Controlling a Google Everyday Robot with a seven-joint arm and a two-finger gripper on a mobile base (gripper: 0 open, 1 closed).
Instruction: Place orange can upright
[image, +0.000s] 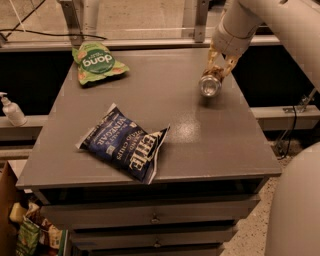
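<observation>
The orange can is held tilted above the right side of the grey table, its silver end facing the camera and down. My gripper comes in from the upper right on a white arm and is shut on the can's body, a tan finger on each side. The can hangs a little above the tabletop, near the right edge.
A blue chip bag lies flat at the front middle of the table. A green chip bag lies at the back left corner. A soap dispenser stands on a ledge to the left. Drawers sit under the tabletop.
</observation>
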